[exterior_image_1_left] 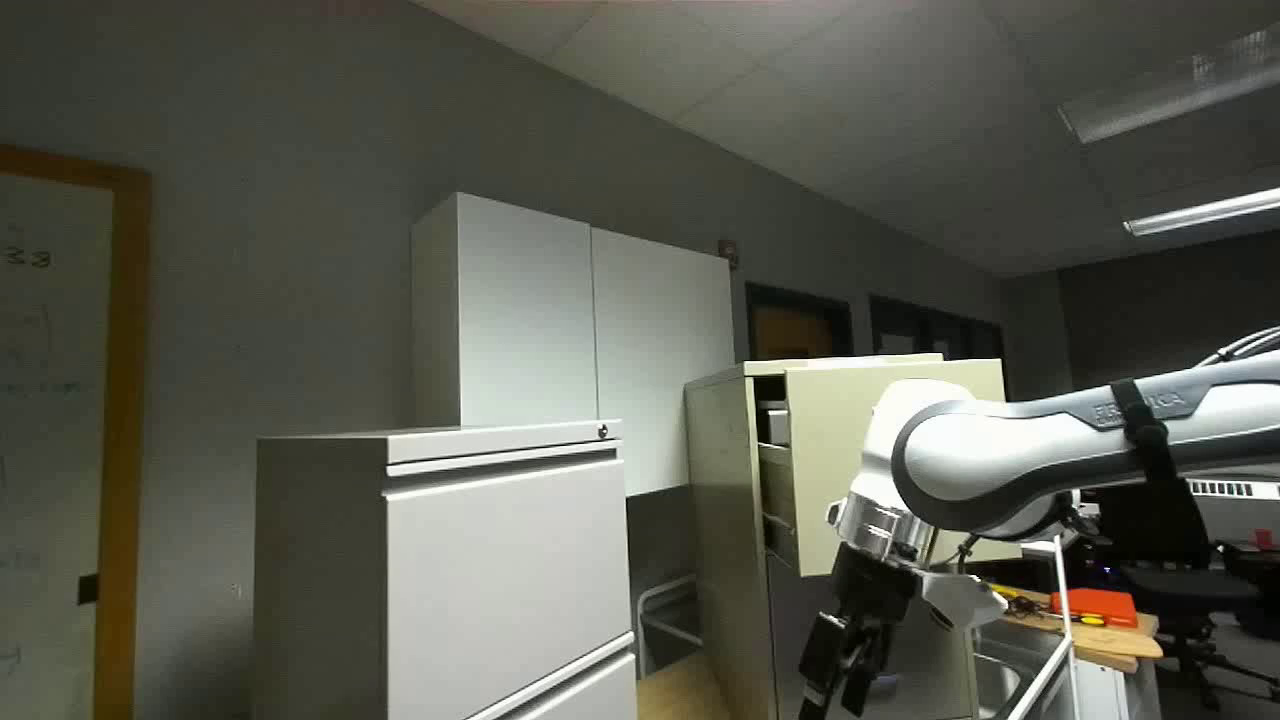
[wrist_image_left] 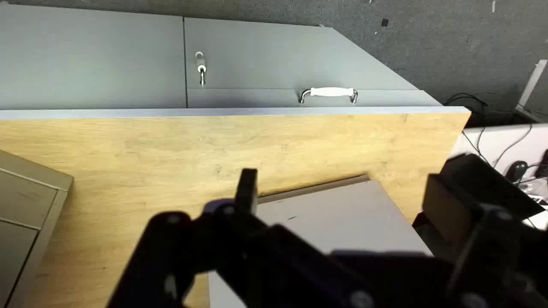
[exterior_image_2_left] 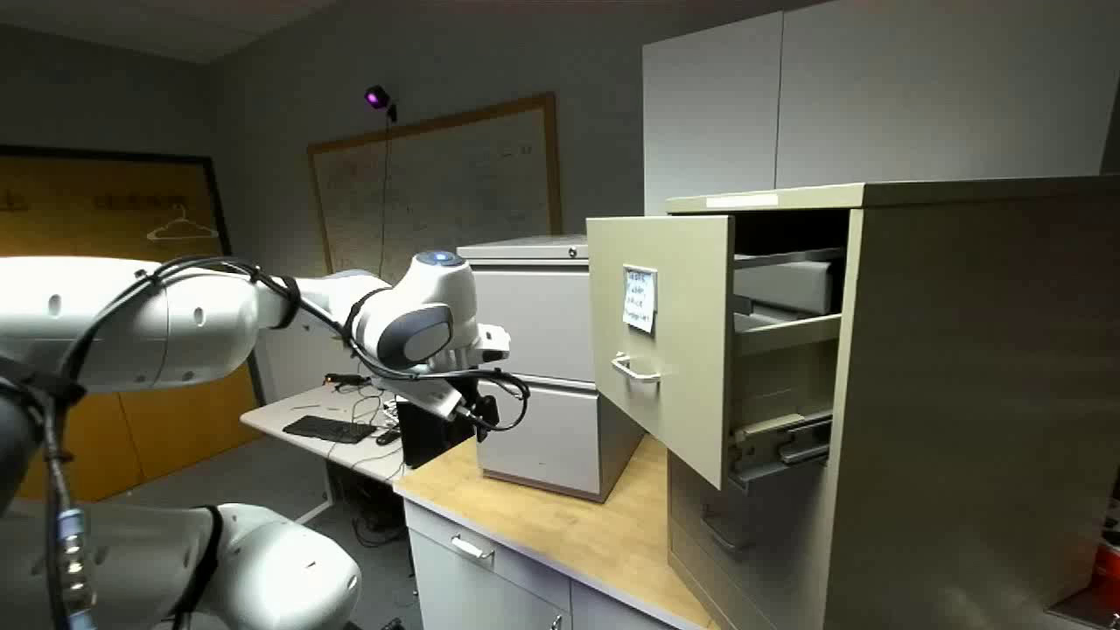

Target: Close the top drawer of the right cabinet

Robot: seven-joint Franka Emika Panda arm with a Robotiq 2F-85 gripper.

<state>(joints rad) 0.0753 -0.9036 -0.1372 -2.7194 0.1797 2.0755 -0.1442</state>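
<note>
The top drawer (exterior_image_1_left: 830, 470) is pulled well out of the right cabinet (exterior_image_1_left: 715, 480). In an exterior view its flat cream front (exterior_image_2_left: 682, 350) carries a paper label and a handle; its open inside shows a light box. The same right cabinet (exterior_image_2_left: 971, 394) has its lower drawers shut. In the wrist view only a low part of the right cabinet (wrist_image_left: 30, 201) shows at the left edge; the top drawer is out of view. My gripper (exterior_image_1_left: 838, 690) points down, open and empty, apart from the drawer front. In the wrist view its jaws (wrist_image_left: 341, 188) are spread above the grey cabinet's front.
A light-grey two-drawer cabinet (exterior_image_2_left: 534, 437) stands beside the right cabinet on a wooden counter (exterior_image_2_left: 542, 507). A white cupboard (exterior_image_2_left: 884, 105) hangs behind. A desk (exterior_image_2_left: 350, 437) with a keyboard stands past the counter. Cables hang along the arm.
</note>
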